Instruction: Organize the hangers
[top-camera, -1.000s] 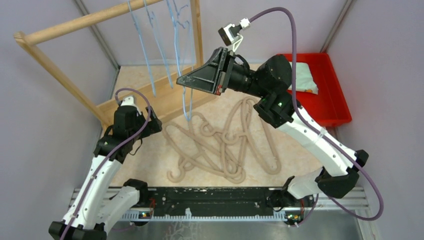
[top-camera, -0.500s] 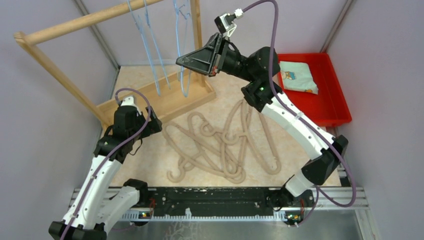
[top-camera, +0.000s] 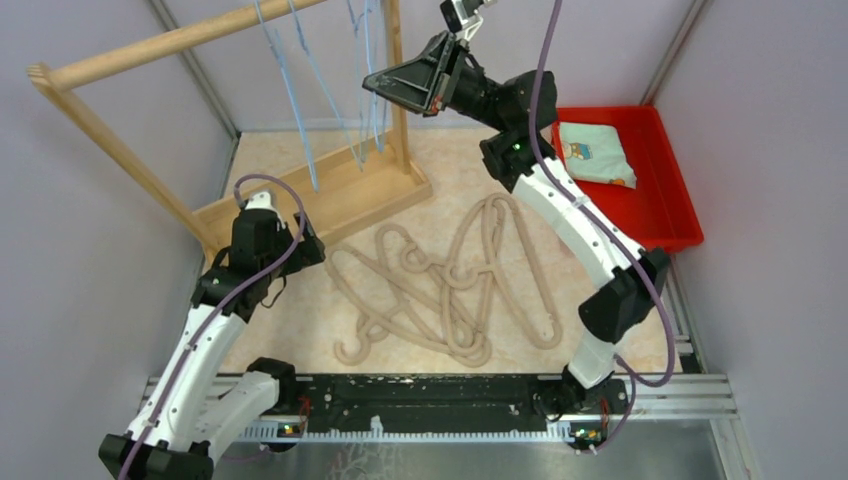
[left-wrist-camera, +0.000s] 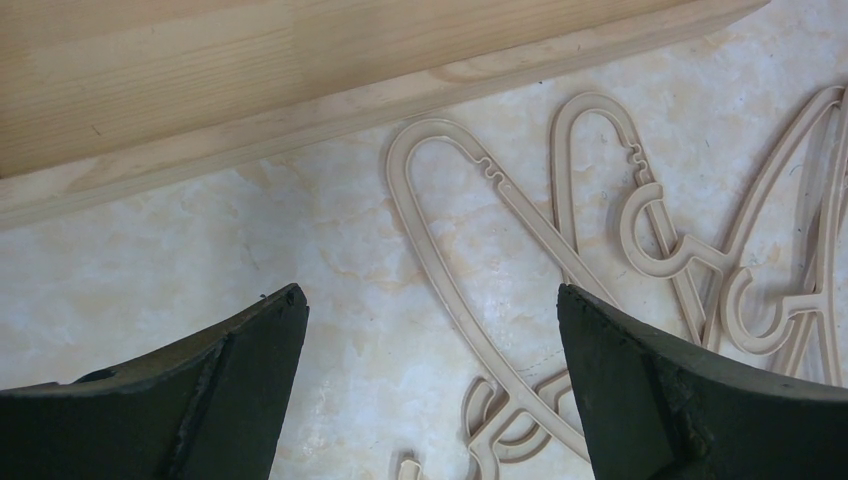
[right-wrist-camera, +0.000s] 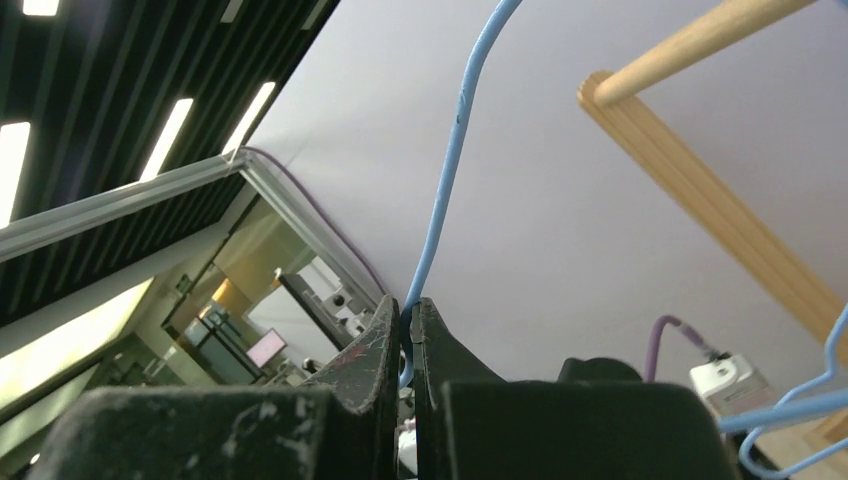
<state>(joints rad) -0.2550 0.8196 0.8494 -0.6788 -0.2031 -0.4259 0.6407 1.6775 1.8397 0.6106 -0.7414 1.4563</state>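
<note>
The right gripper (top-camera: 372, 83), raised toward twelve o'clock in the top view beside the wooden rack's upright post, has its jaws pinched tight on a light-blue wire hanger (right-wrist-camera: 447, 170); the wrist view shows the wire running up from between the fingers and out of frame, so whether its hook is over the rail (top-camera: 170, 42) yet cannot be told. A few other blue wire hangers (top-camera: 296, 90) already dangle from that rail at about eleven o'clock; that part looks largely done.

The beige plastic hangers (top-camera: 450, 280) lie tangled in a heap on the table's centre, none hung yet; they seem to be the bulk of what is left. The left gripper (left-wrist-camera: 428, 295) hovers at nine o'clock with its jaws spread wide and empty, well above the table near the rack's base board (left-wrist-camera: 250, 70), one beige hanger's rounded end (left-wrist-camera: 430, 150) below it. A red bin (top-camera: 670, 215) with a folded cloth sits at two o'clock.
</note>
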